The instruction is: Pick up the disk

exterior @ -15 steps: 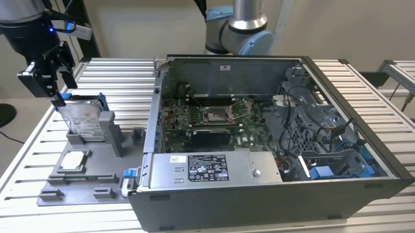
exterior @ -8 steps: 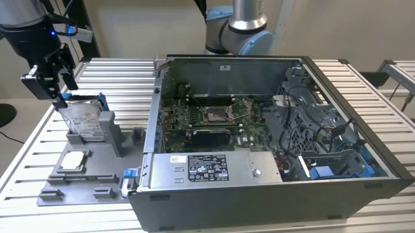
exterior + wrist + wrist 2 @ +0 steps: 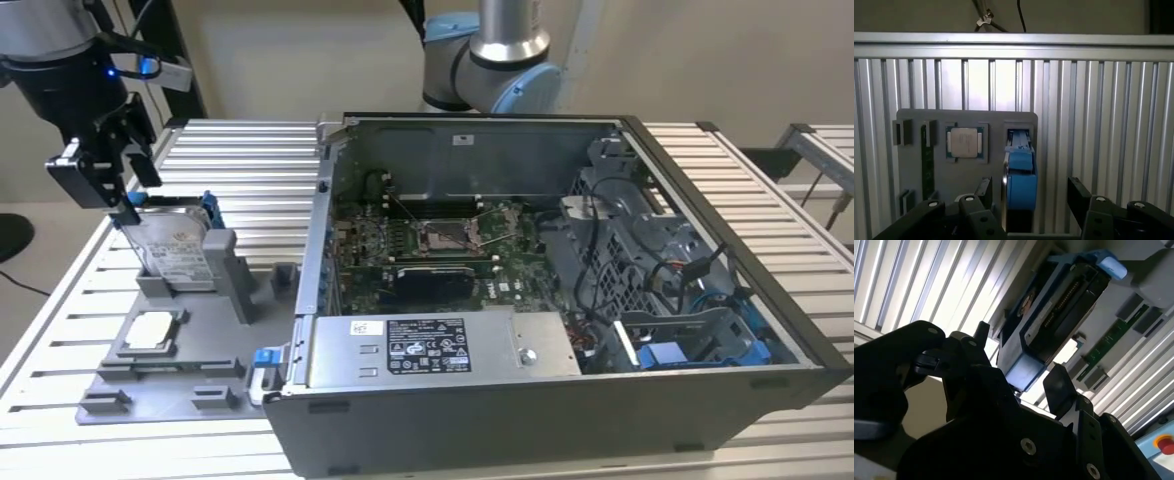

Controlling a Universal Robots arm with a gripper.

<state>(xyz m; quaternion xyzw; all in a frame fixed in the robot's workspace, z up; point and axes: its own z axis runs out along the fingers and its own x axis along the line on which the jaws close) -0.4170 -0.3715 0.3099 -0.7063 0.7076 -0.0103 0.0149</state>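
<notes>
I am holding my black two-fingered hand (image 3: pixel 1030 186) wide open directly above the disk (image 3: pixel 1020 175) — a flat silver-grey metal hard drive framed by a blue plastic caddy. One finger (image 3: pixel 985 186) is standing on each side of its top edge, and as far as the first wrist view is telling me, neither is touching it. The disk is standing on edge in a slot of the flat grey plastic fixture plate (image 3: pixel 214 362), at the exterior view's left, just beside the open grey metal computer case (image 3: pixel 561 400).

I am judging the disk to be stiff and fairly heavy for its size. Its smooth metal faces could be slipping between my pads, and it is probably taking knocks badly — so a firm, square hold is mattering. The upper end of the caddy is looking like the best place to take hold, closing across the thin dimension.

Counting outward, I am seeing:
- one disk
- one small square silver chip (image 3: pixel 964 142), lying flat in a recess of the same plate
- one fixture plate
- one computer case
- one large grey box with a black-and-white label (image 3: pixel 427 345) inside that case
- one ribbed aluminium desk (image 3: pixel 761 190) carrying it all
</notes>
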